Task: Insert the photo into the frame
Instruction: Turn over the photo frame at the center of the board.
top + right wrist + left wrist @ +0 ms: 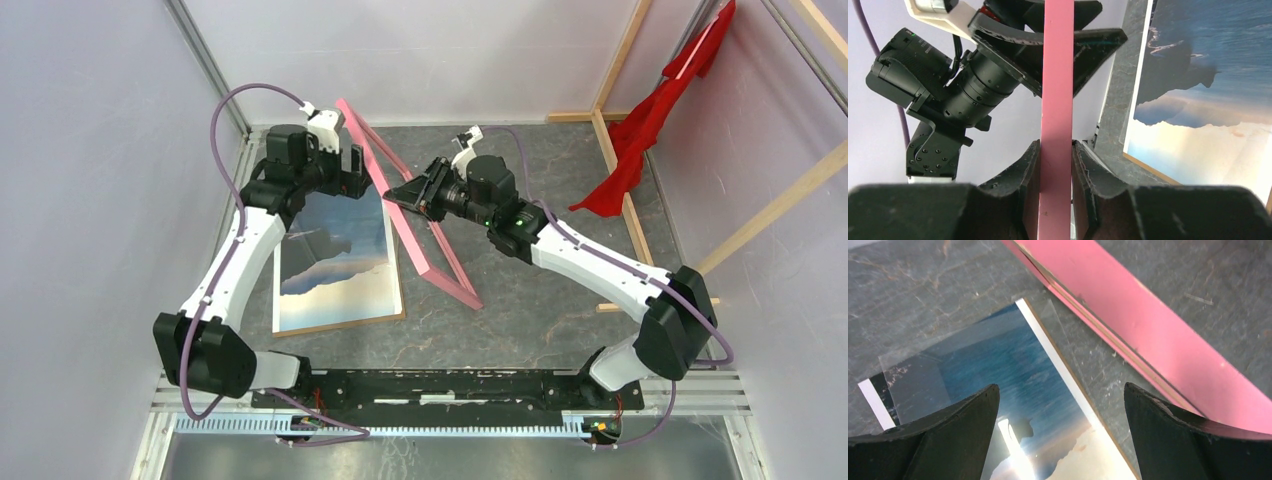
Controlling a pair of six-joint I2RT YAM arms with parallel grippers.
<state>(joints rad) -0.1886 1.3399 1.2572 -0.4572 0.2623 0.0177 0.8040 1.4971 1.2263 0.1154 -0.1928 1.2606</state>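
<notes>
Currently the R gripper (pixel 1055 165) is clamped narrow on one pink rail of the frame (pixel 415 255), a finger on each face. The frame is raised on edge and tilted, running diagonally from the far wall toward the near middle of the table (pixel 540 300), with its near corner down by the tabletop.

The photo (pixel 340 270) lies flat, picture side up, left of the frame. Its right long edge runs just beside the frame's lower rail, w/ a thin strip of bare table between them in the L wrist view. What looks like a clear sheet (pixel 923 370) sits skewed on the print, one corner hanging over that edge.

The L gripper (pixel 1060 390) hangs over the photo's far end, jaws wide apart and holding nothing, close to the frame's upper rail.

Room:
- Photo's left edge is near the side wall, so it is tight there.
- Open tabletop right of the frame, up to the wooden beams (pixel 620 190) and the red cloth (pixel 655 130).
- A clear strip between the photo's near edge and the arm bases.
</notes>
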